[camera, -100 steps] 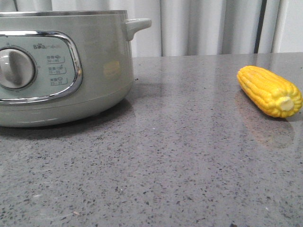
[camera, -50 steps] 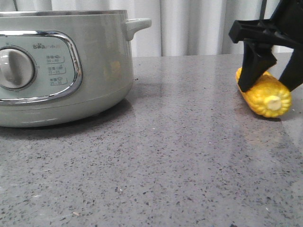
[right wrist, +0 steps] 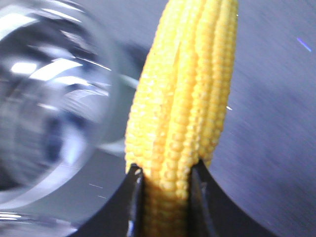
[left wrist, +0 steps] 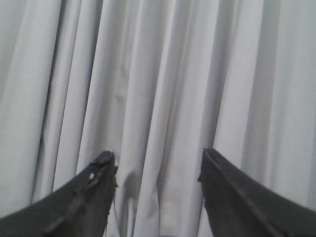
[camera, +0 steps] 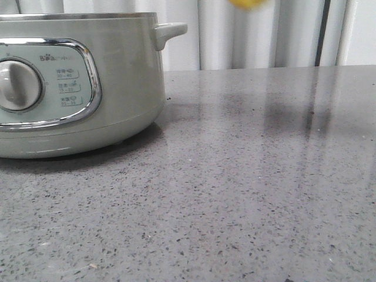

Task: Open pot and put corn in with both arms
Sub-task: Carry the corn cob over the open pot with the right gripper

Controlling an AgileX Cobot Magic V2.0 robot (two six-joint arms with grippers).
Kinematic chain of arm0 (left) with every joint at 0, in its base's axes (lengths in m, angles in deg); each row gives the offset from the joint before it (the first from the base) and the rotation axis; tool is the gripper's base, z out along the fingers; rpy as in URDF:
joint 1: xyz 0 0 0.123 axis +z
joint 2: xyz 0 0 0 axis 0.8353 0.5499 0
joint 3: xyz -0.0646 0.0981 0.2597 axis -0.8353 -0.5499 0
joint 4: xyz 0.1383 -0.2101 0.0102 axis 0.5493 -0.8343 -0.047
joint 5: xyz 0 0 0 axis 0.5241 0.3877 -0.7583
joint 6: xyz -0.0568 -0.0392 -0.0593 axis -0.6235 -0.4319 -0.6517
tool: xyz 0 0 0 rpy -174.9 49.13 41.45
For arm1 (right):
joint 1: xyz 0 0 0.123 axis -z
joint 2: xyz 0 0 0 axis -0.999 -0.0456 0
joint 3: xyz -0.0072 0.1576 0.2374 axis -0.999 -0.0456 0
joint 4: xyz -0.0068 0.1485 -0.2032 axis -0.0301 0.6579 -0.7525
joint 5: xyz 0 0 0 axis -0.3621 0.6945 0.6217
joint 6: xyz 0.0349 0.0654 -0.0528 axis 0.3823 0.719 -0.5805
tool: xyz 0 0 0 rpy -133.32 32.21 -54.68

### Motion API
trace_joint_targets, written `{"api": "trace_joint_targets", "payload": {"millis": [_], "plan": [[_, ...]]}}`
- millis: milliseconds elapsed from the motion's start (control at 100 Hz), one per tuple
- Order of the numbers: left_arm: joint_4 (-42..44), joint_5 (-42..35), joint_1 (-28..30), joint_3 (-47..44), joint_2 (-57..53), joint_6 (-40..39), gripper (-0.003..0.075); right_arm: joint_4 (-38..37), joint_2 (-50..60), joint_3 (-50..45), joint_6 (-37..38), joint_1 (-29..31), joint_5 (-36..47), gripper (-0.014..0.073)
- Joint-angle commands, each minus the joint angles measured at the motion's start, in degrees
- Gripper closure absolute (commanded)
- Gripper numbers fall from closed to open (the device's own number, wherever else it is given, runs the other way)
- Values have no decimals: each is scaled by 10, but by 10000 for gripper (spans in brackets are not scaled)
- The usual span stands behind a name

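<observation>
The pale grey-green pot [camera: 117,76] stands at the table's left in the front view, with its dial [camera: 20,85] and side handle [camera: 170,30] showing. Its steel lid rim [camera: 76,16] lies along the top. My right gripper [right wrist: 167,170] is shut on the yellow corn [right wrist: 182,98], held in the air above the table. The pot's glass lid [right wrist: 44,98] shows blurred beside the corn in the right wrist view. In the front view only a yellow blur of the corn [camera: 248,3] shows at the top edge. My left gripper [left wrist: 158,158] is open and empty, facing the curtain.
The grey speckled tabletop [camera: 247,176] stretches from the pot to the right edge. A pale pleated curtain [camera: 247,35] hangs behind the table and fills the left wrist view [left wrist: 163,74].
My right gripper closed on the corn at the table's right and lifted it up and to the left. Gripper and corn have left the front view except a yellow blur at the top.
</observation>
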State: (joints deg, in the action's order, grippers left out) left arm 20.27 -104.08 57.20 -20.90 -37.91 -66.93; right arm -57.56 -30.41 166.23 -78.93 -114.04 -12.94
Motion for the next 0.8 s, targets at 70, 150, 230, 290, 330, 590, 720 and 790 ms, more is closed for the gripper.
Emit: {"api": "trace_joint_targets", "payload": {"millis": [70, 150, 230, 290, 330, 590, 720, 790], "plan": [[7, -14, -4, 19, 5, 3, 364, 11, -15, 82, -9, -105, 105, 663], [7, -13, -4, 19, 5, 3, 364, 10, -43, 99, -9, -140, 141, 663], [7, -13, -4, 19, 5, 3, 364, 10, -76, 113, -9, -157, 158, 659], [7, -13, -4, 19, 5, 3, 364, 7, -99, 125, -9, -159, 159, 628], [7, -12, -4, 19, 5, 3, 364, 2, -115, 129, -9, -159, 159, 592], [7, -9, -4, 19, 5, 3, 364, -10, -149, 138, -9, -159, 158, 60], [-7, 19, -4, 19, 0, 3, 379, -23, -124, 138, -9, -159, 139, 32], [-22, 52, -4, 19, -8, 3, 414, -27, -102, 138, -9, -159, 117, 66]]}}
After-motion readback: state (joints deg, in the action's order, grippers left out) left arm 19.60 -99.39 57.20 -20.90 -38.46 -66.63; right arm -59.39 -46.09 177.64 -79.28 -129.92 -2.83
